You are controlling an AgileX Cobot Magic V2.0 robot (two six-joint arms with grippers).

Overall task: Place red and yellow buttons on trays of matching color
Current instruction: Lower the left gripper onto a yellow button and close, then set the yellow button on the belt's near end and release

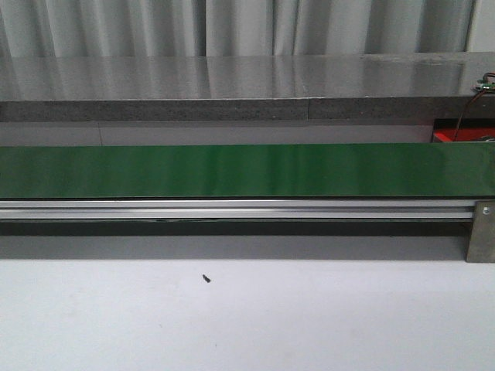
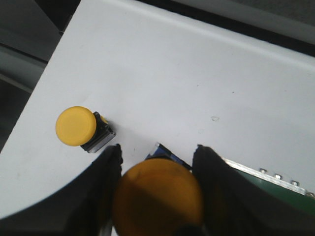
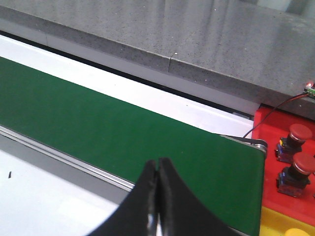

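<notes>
In the left wrist view my left gripper (image 2: pixel 157 150) is shut on a yellow button (image 2: pixel 157 196), its dark fingers (image 2: pixel 106 177) pressed against both sides of the cap. A second yellow button (image 2: pixel 75 126) stands on the white surface just beyond the fingertips. In the right wrist view my right gripper (image 3: pixel 158 162) is shut and holds nothing, hanging over the green belt (image 3: pixel 98 123). Two red buttons (image 3: pixel 299 133) (image 3: pixel 303 164) stand on the red tray (image 3: pixel 275 123). A corner of the yellow tray (image 3: pixel 273 225) shows beside it, with a yellow cap (image 3: pixel 296 232) at its edge. Neither gripper shows in the front view.
The green conveyor belt (image 1: pixel 247 170) with its aluminium rail (image 1: pixel 232 209) crosses the front view. Behind it runs a grey stone ledge (image 1: pixel 232 77). A sliver of the red tray (image 1: pixel 456 137) shows at far right, a small black speck (image 1: pixel 206 277) on the white table.
</notes>
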